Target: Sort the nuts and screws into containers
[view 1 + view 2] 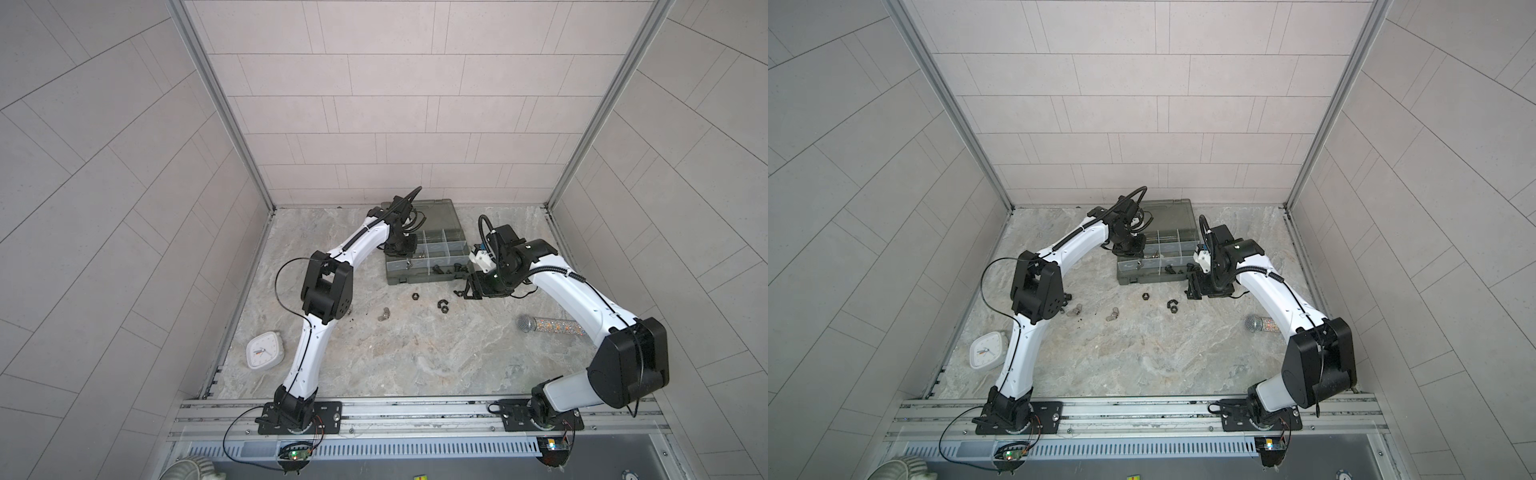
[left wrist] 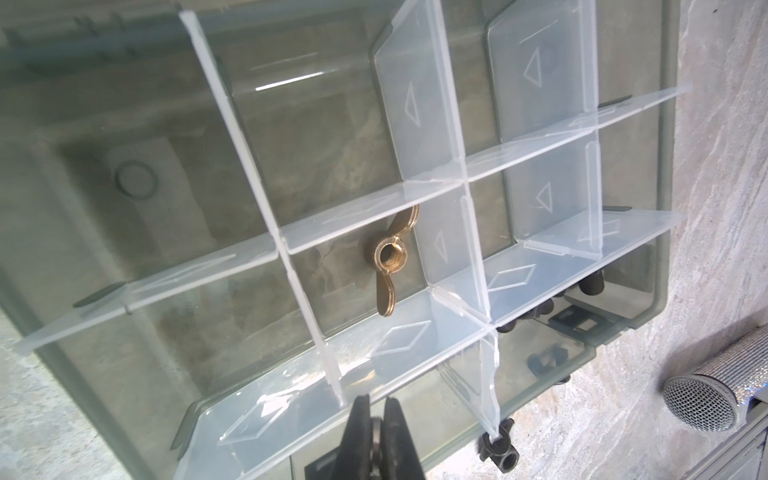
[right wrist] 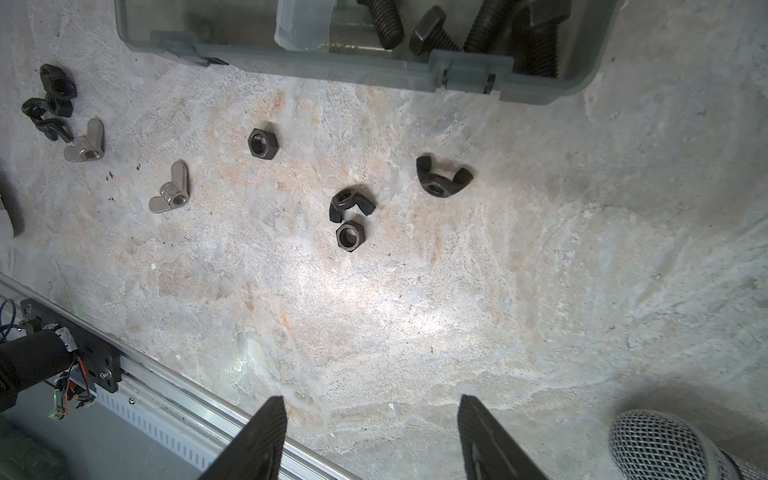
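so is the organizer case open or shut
Open: the lid is folded back behind the case, and the compartments stand uncovered, a wing nut in one.

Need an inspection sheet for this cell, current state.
Surface: marbled tabletop, no spills seen.
Job's things: case open; screws in its front-right compartment; brass wing nut in a middle one; nuts loose on the tabletop.
Clutter: microphone, clock.
Grippers: left gripper shut on a dark part, maybe a nut, over the case; right gripper open, empty.
Cables: loose loop at the left arm.
Surroundings: tiled walls, front rail.
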Controlling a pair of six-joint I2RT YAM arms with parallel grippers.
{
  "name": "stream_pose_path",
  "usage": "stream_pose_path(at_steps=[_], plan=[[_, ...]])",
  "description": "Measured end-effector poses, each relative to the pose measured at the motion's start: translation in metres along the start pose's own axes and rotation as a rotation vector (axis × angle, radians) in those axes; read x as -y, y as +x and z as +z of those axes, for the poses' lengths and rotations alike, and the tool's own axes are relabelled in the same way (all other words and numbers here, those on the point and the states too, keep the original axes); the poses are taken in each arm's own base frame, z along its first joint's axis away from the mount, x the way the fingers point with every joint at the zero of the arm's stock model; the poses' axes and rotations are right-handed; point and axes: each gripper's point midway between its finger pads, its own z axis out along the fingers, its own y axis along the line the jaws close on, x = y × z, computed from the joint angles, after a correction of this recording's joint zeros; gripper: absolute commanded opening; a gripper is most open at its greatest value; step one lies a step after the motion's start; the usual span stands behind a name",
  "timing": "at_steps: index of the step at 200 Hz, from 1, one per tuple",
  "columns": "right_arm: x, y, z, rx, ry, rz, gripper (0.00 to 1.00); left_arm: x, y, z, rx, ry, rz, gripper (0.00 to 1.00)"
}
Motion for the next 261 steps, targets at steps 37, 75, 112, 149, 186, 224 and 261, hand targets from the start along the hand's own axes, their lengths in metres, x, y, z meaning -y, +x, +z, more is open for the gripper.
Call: stream_pose_path(at_steps=[37,75,112,149,186,224,261], plan=[[0.0,0.0,0.0,0.0,0.0,0.001,0.67,0.005,0.002,0.001,-0.008,0.012,0.006,0.11],[0.0,0.0,0.0,0.0,0.0,0.001,0.67,0.007,0.004,0.002,-0.014,0.018,0.016,0.22],[0.0,0.0,0.0,0.0,-0.001,0.001,0.67,0.007,0.005,0.002,-0.017,0.017,0.02,0.25],[-0.003,0.0,0.0,-0.002,-0.02,0.001,0.68,-0.001,0.025,-0.015,-0.027,-0.022,0.035,0.35],[-0.012,0.001,0.001,-0.005,-0.05,-0.013,0.69,-0.015,0.073,-0.066,-0.017,-0.08,0.059,0.48],[-0.032,0.003,0.006,-0.011,-0.085,-0.057,0.69,-0.037,0.136,-0.081,-0.062,-0.113,0.061,0.52],[-0.046,0.004,0.008,-0.011,-0.109,-0.085,0.69,-0.062,0.186,-0.052,-0.175,-0.143,0.023,0.52]])
